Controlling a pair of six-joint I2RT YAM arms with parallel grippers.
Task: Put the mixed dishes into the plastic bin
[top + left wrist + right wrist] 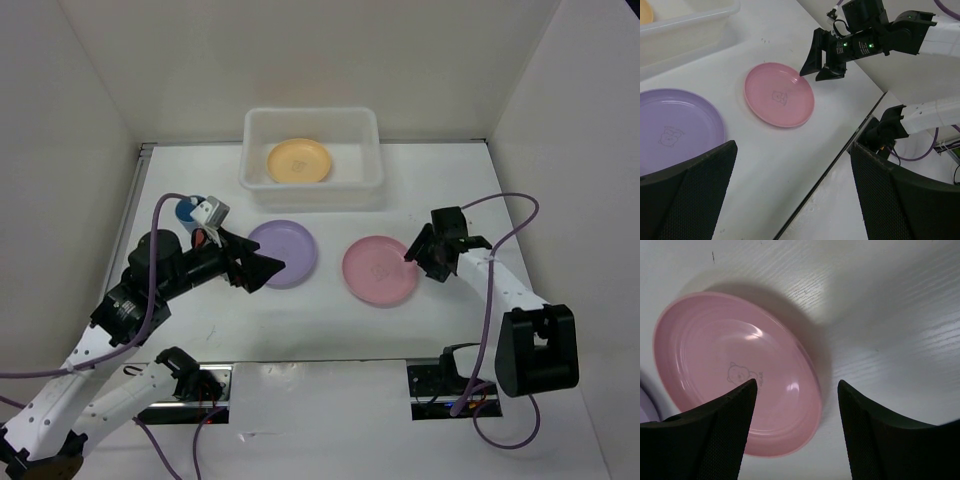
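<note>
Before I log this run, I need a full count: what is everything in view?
bin: one, translucent white, far centre of table
yellow plate: one, yellow-orange, inside bin
purple plate: one, purple, left of centre
pink plate: one, pink, right of purple plate, apart from it
blue cup: one, blue, far left
red cup: one, red, near blue cup, mostly hidden by left arm
table: one, white
left pincer: one, black, open, at purple plate's near-left edge
right pincer: one, black, open, at pink plate's right edge

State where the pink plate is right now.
In the top view the pink plate lies on the table right of centre, between the purple plate and the open right hand.
</note>
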